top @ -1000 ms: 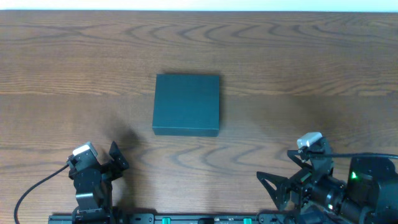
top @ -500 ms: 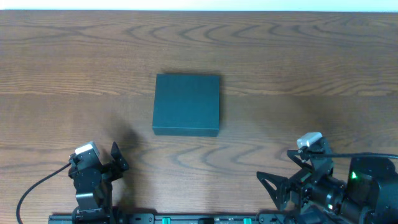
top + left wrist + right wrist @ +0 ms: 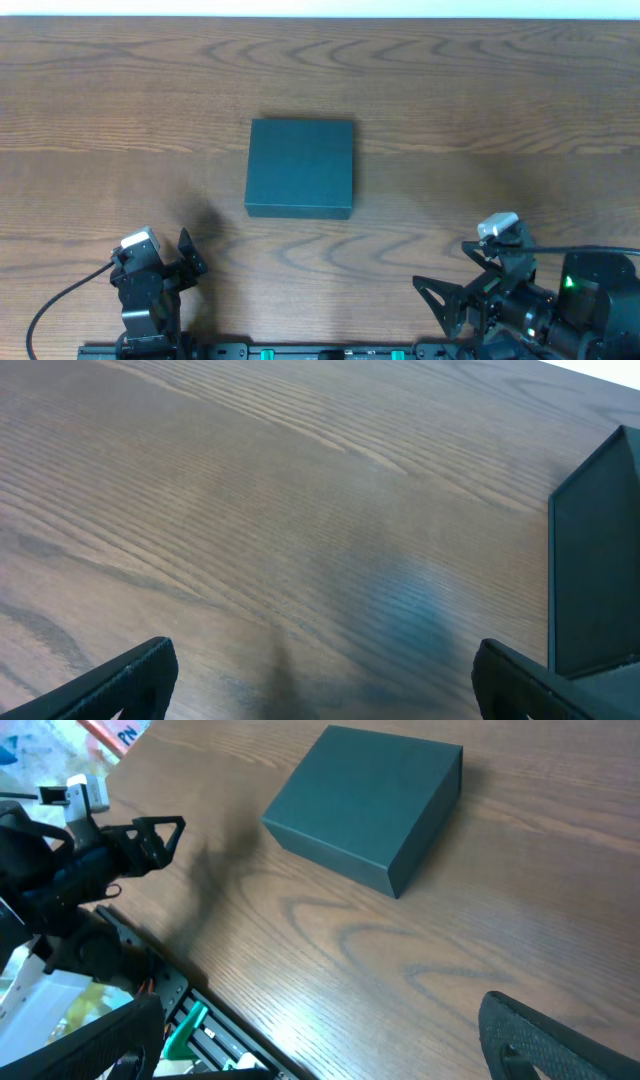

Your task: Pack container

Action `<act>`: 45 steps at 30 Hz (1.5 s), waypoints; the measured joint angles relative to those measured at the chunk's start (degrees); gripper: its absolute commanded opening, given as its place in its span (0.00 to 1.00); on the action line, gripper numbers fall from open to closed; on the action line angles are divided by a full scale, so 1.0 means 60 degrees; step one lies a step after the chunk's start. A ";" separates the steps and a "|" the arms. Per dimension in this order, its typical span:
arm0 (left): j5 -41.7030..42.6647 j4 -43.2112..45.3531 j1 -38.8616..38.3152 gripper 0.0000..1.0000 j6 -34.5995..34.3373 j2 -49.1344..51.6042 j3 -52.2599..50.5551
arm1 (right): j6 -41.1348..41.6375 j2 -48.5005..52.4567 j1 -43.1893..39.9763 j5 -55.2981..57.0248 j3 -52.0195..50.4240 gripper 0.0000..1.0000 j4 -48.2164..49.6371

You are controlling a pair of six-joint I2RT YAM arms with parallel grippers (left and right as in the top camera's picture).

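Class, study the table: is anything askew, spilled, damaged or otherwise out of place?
Nothing stands out. The dark teal box sits closed and flat on the wooden table, its edges roughly parallel to the table's, with no visible dents or spills.

Soft, even light — faint smudgy shadows on the table (image 3: pixel 450 80), wrist views sharp.

Dark teal container (image 3: pixel 365 805), lid shut, sits on the wood surface (image 3: pixel 400 970). The left pincer (image 3: pixel 150 832) is well apart from it; the right pincer (image 3: pixel 320 1050) is spread wide.
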 measured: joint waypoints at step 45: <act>0.0000 -0.0007 0.0000 0.95 0.0004 -0.0018 0.0000 | -0.0739 -0.5614 -0.1650 0.1694 -0.8947 0.99 0.4149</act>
